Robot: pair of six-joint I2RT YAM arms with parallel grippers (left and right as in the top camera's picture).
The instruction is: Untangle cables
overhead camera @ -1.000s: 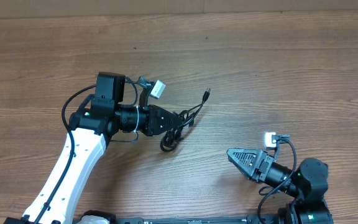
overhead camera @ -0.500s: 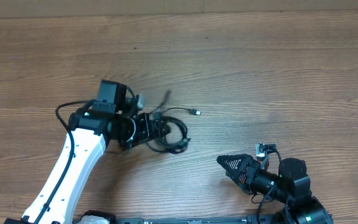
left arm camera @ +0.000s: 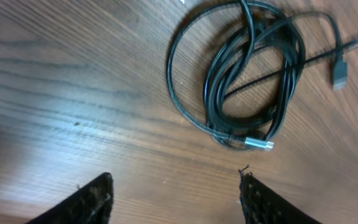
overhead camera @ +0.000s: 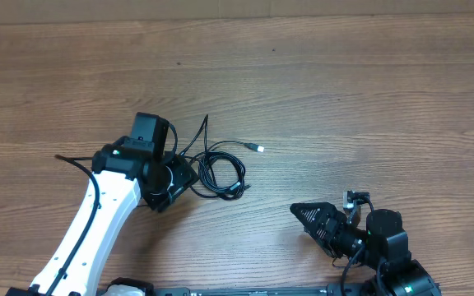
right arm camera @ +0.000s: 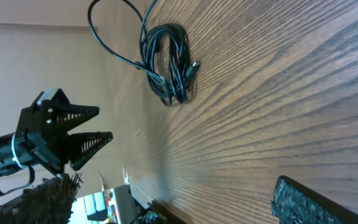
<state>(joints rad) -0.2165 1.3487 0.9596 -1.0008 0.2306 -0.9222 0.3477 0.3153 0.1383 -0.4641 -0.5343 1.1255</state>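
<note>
- While the tangle lies loose on the wooden table [overhead camera: 369,99], the left gripper [overhead camera: 183,175] hangs just to its left. Its wrist view shows the jaws spread wide with nothing between them
- Just right of that gripper sit the cables [overhead camera: 240,179], a black coil of several overlapping loops lying flat near the middle of the table. The coil is roughly round, so its tails say more about where to pull than any long axis does
- One tail runs from the coil toward the far side. Another runs right and ends in a silver-tipped plug [overhead camera: 259,148], which lies clear of the loops
- Well to the right and nearer, the right gripper [overhead camera: 299,211] points left toward the coil. Its wrist view shows the fingers far apart and empty
- By my reading the left arm is much the nearer. The coil lies right of its jaws, so a short reach that way should put a loop between the fingers, and the right arm would better suit the free plug end
- No tray or box shows in any view, and the cords rest directly on the wood
</note>
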